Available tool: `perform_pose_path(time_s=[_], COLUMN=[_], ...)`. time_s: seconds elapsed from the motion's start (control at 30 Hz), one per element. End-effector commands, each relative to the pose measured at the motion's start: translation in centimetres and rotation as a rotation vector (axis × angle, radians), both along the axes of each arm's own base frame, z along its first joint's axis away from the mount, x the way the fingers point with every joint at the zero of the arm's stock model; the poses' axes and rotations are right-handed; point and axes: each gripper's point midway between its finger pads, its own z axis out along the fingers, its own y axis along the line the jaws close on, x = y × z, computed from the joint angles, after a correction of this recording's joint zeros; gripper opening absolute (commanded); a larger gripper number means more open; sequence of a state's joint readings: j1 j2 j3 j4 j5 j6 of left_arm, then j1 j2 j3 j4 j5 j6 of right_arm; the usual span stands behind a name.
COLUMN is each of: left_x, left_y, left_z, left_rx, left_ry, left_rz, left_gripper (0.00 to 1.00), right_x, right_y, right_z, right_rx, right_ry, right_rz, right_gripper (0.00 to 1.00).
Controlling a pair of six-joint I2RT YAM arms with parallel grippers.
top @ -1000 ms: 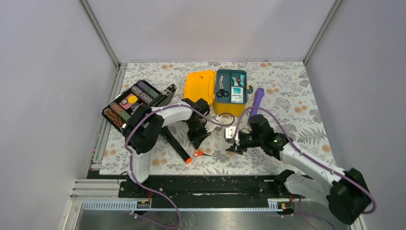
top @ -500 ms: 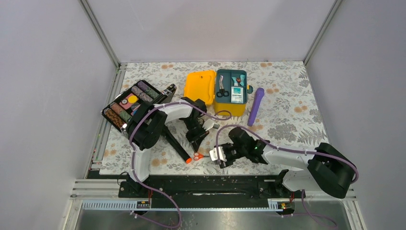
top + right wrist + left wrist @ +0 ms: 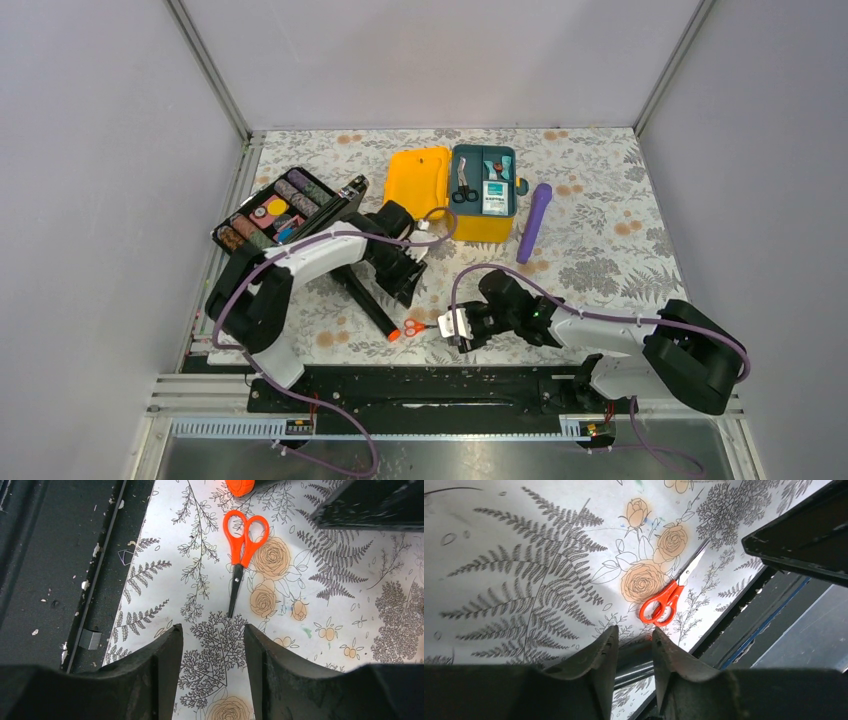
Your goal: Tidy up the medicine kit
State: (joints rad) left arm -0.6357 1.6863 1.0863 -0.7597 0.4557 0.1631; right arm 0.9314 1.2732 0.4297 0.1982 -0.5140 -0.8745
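Two claws hang low over the flowered bench close to its near edge, on either side of a small pair of orange scissors. The right claw is open about halfway and holds nothing. The closed scissor blades point toward the gap between its fingers, with the handles farther off. The left claw stands only slightly parted, with nothing visibly gripped. The scissors lie on the bench beyond its fingertips.

A black marker with an orange tip lies slantwise just beside the scissors, toward the left edge. The medicine kit sits near the middle of the far edge, well apart from both claws. Its yellow lid is swung open to the left. A purple cylinder lies just beside the kit on the right, and a black tray of coloured rolls sits by the left edge.
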Motion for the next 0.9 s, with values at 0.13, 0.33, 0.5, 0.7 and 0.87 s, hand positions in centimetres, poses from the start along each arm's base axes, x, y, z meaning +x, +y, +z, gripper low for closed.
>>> perform_pose_path(time_s=[0.13,0.33,0.5,0.7,0.87], left_x=[-1.3,-2.1,-2.0,-2.4,-1.0], left_y=[0.1,0.8,0.4,-0.1,-0.3], left_z=[-0.9,-2.9,-3.5,-4.0,-3.2], left_rx=[0.016,0.077,0.079,0.073,0.058], left_ry=[0.116,0.182,0.212,0.259,0.218], left_rz=[0.281,0.381,0.408,0.397,0.417], left_gripper=[0.18,0.36,0.35,0.25,0.33], right_x=[-0.3,-0.5,-0.4,0.3,0.8], right_y=[0.4,0.1,0.6,1.7,3.0], right_z=[0.9,0.6,0.6,0.5,0.8], right_rx=[0.051,0.054,0.083,0.097,0.115], right_ry=[-0.003,-0.006,-0.017,0.026,0.093], right_rz=[-0.002,-0.002,-0.003,-0.043,-0.096], right_gripper=[0.55,0.55,0.54,0.53,0.52])
